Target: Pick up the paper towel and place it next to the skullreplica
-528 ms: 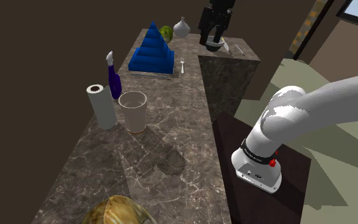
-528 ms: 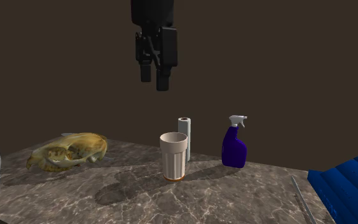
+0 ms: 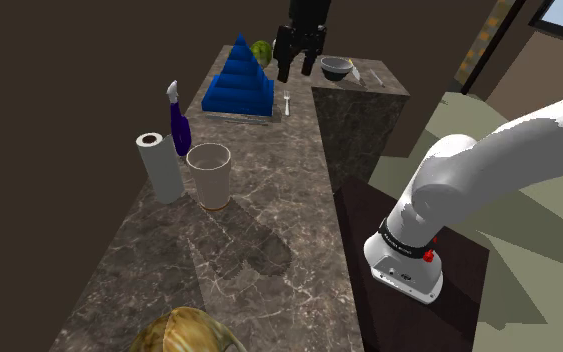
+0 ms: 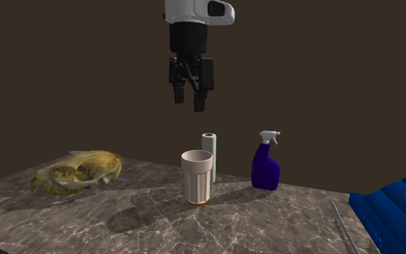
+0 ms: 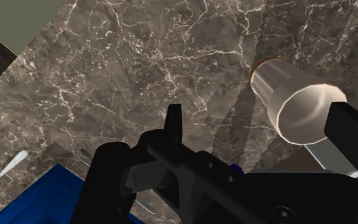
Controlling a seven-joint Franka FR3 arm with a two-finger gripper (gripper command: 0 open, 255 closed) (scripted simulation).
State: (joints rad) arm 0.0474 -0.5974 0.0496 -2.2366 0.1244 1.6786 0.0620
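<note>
The hand (image 4: 189,99) has shifted since half a second ago. In the shoulder view it has slid from above the bowl (image 3: 336,68) toward the left of the frame, and now hangs at top centre, over the far end of the worktop (image 3: 269,225). In the second exterior view it has dropped lower and a little to the right, and the white wrist above it has come into sight. Its two black fingers stand apart with nothing between them: the hand is open and empty, high above the worktop.

The paper towel (image 3: 159,166), a pale upright roll, stands at the left middle of the shoulder view, near the worktop's left edge. Just beside it, to the right, is a beige cup (image 3: 209,175), upright with its mouth open. Farther up the frame stands a dark blue spray bottle (image 3: 179,126) with a white nozzle. In the second exterior view the roll sits at centre frame, partly behind the cup, with the hand well above both.

The skull (image 4: 78,172), yellowish brown, lies at the left of the second exterior view, well apart from the roll. In the shoulder view its top shows at the bottom edge.

A blue stepped pyramid (image 3: 239,76) stands at upper centre of the shoulder view, with a white fork (image 3: 287,102) lying just to its right. In the wrist view the cup appears between the spread fingers, untouched, on dark veined stone.
</note>
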